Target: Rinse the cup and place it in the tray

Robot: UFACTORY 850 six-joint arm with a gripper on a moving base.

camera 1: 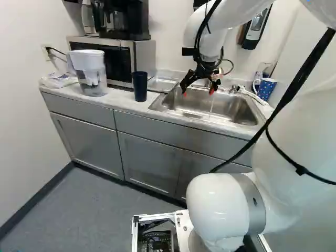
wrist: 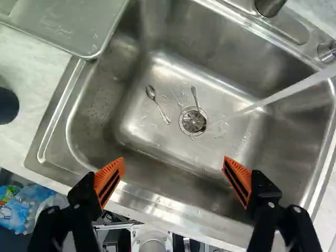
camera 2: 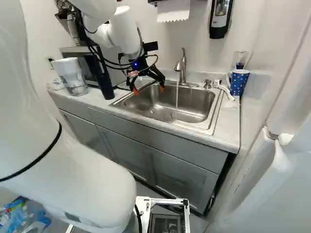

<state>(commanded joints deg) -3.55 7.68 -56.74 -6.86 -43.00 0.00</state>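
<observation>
Right base view shows the gripper (camera 2: 148,90) held above the sink (camera 2: 212,116), its fingertips pointed downward. In the wrist view, the jaws are seen spread wide, with the orange pads (wrist: 109,179) well apart and nothing gripped between them. With twelve o'clock taken as straight ahead of the gripper and the drain (wrist: 193,121) as centre, the dark cup (wrist: 7,106) is found at nine o'clock on the counter, and the tray (wrist: 63,23) at ten o'clock, its corner set over the sink's edge. One spoon (wrist: 158,105) is seen at ten o'clock in the basin; another spoon (wrist: 195,96) is laid into the drain from twelve. Water is being run from the faucet (camera 2: 183,65). In the left base view, the spotted mug (camera 1: 266,90) is placed at three o'clock from the gripper.
</observation>
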